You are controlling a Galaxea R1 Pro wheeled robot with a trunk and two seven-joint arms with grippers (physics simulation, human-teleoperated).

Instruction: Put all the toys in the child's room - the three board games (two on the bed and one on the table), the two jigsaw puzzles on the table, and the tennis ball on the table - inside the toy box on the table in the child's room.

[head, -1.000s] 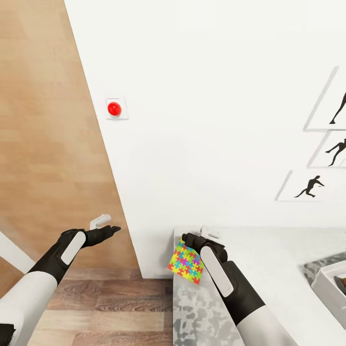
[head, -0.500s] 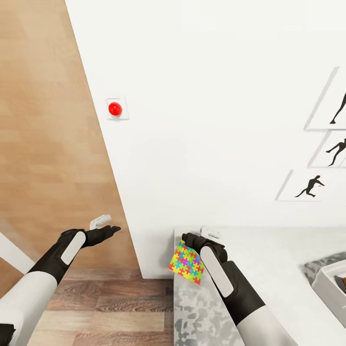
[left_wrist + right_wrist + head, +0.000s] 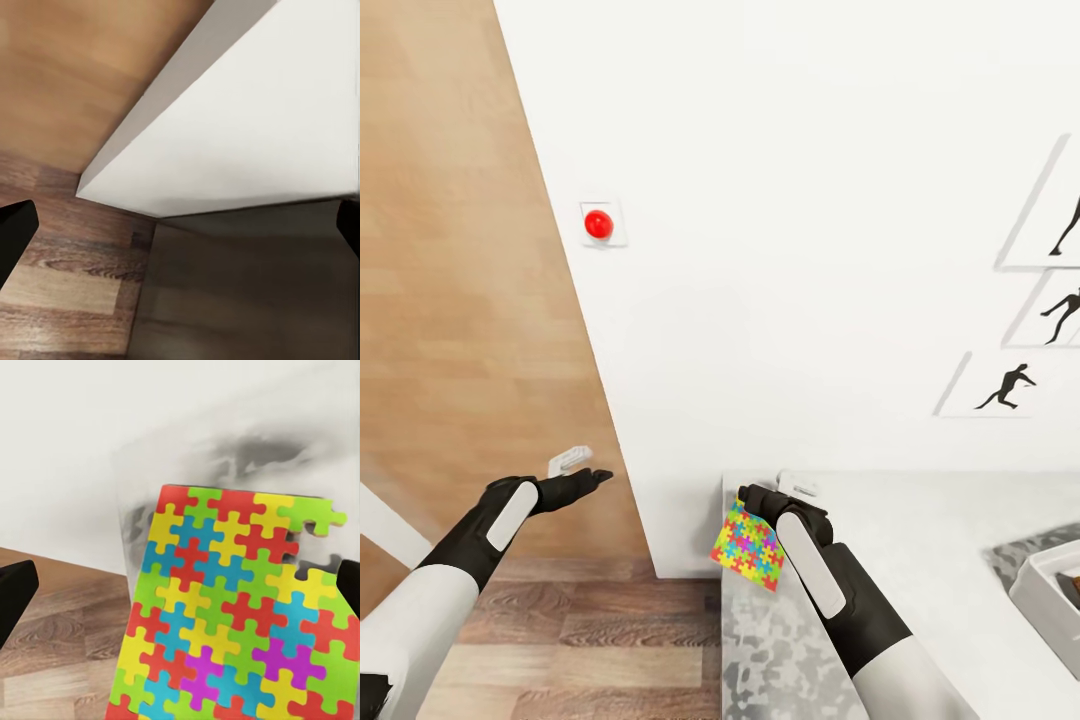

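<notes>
Jaws of the right gripper (image 3: 752,497) are wide open around the flat square jigsaw puzzle (image 3: 747,545) patterned in interlocking yellow, red, blue, green and pink pieces, which lies under the black fingers on the far left corner of the glossy pale grey speckled table (image 3: 920,560). In the right wrist view the puzzle (image 3: 240,615) lies between the dark fingertips, on the table's edge above the wood-plank floor (image 3: 60,637). At the table's far right edge stands the light grey plastic toy box (image 3: 1050,590), well apart from the puzzle. The left gripper (image 3: 582,470) hangs over the floor (image 3: 560,620) beside the white wall (image 3: 790,250); its jaws stand apart, holding nothing. A red round button (image 3: 598,224) sits on the wall.
</notes>
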